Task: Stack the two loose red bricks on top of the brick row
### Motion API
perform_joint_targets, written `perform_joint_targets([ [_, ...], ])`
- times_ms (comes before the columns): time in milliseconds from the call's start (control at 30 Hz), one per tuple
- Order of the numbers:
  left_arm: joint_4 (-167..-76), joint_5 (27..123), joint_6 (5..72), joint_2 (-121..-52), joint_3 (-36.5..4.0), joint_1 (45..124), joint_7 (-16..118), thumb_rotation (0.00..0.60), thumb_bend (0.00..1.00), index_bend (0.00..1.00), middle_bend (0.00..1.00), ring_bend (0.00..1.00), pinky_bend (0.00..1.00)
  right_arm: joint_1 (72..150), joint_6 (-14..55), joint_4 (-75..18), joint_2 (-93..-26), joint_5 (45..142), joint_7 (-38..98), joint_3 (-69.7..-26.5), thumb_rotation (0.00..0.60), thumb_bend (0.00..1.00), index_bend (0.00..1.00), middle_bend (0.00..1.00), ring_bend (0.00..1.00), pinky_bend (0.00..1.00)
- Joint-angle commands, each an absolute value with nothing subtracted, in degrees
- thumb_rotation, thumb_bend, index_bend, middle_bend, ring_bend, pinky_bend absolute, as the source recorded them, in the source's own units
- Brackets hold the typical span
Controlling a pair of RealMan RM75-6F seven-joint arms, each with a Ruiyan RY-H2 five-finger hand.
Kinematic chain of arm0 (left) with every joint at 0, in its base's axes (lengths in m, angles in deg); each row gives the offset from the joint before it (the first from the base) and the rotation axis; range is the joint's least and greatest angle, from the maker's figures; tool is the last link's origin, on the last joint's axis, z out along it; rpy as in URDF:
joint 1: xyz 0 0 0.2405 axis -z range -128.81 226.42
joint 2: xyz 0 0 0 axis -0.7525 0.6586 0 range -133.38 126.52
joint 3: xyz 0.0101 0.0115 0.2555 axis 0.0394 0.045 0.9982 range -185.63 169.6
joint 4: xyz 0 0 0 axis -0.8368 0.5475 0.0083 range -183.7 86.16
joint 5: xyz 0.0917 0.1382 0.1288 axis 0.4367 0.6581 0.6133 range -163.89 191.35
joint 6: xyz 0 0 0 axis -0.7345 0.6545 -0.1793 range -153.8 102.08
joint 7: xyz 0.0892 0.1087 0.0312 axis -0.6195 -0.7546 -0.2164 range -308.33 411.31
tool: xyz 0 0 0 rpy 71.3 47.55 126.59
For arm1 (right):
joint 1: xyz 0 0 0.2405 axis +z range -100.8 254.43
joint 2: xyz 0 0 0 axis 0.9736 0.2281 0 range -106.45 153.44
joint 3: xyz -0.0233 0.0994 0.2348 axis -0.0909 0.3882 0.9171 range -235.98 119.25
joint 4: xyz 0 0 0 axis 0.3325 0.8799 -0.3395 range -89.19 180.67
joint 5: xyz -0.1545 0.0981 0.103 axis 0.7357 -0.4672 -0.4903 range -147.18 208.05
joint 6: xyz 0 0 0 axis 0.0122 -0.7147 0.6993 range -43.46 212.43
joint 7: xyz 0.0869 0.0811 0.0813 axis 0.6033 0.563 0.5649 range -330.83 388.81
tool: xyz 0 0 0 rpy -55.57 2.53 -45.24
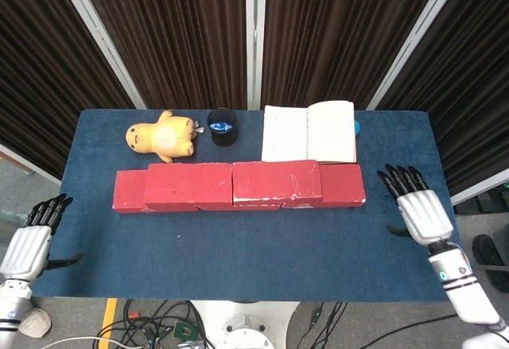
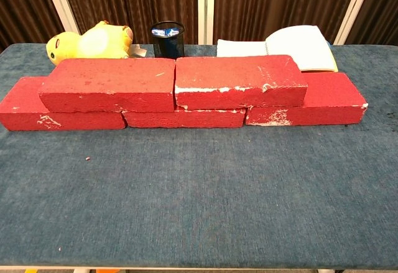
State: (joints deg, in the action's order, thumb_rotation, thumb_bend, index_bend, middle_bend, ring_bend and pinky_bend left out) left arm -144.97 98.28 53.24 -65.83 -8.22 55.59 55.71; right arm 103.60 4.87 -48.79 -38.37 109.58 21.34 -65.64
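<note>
Three red bricks form a bottom row (image 2: 186, 118) across the blue table. Two more red bricks lie side by side on top of it: the left upper brick (image 1: 188, 183) (image 2: 109, 84) and the right upper brick (image 1: 277, 181) (image 2: 239, 80). My right hand (image 1: 419, 208) hovers open at the table's right edge, well clear of the bricks, fingers spread and empty. My left hand (image 1: 30, 240) hangs open beyond the table's left edge. The chest view shows neither hand.
Behind the bricks stand a yellow plush duck (image 1: 162, 137) (image 2: 90, 41), a black cup (image 1: 223, 126) (image 2: 167, 38) and an open notebook (image 1: 310, 131) (image 2: 292, 44). A blue object (image 1: 357, 127) peeks out right of the notebook. The blue tabletop (image 2: 199, 198) stretches in front of the bricks.
</note>
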Motion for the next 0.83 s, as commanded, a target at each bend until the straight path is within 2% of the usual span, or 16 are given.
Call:
perform_joint_targets([
  [33, -145.77, 98.71, 53.74, -66.18, -8.04, 55.44, 54.15, 0.6, 0.09, 0.0, 0.0, 0.0, 0.0, 96.03, -1.41, -41.18, -40.85, 113.62, 26.92, -68.54, 0.6, 0.0, 0.0, 0.0, 0.0, 0.0],
  [167, -146.29, 99.52, 54.31, -66.47, -7.81, 55.32, 52.87, 0.6, 0.09, 0.0, 0.0, 0.0, 0.0, 90.8, -4.43, -34.38, -44.04, 113.65, 30.43, -68.52, 0.6, 0.0, 0.0, 0.0, 0.0, 0.0],
  [367, -144.29, 101.26, 57.12, -67.6, -8.29, 54.83, 51.63, 0.6, 0.09, 0.0, 0.0, 0.0, 0.0, 87.38, -5.81, -28.55, -46.53, 113.67, 33.42, -66.59, 0.6, 0.0, 0.0, 0.0, 0.0, 0.0],
  [833, -142.02, 101.13, 58.86, -68.89, -8.55, 53.93, 50.06, 0.6, 0.08, 0.0, 0.0, 0.0, 0.0, 86.04, -3.81, -30.23, -45.82, 116.18, 34.27, -63.64, 0.6, 0.0, 0.0, 0.0, 0.0, 0.0],
])
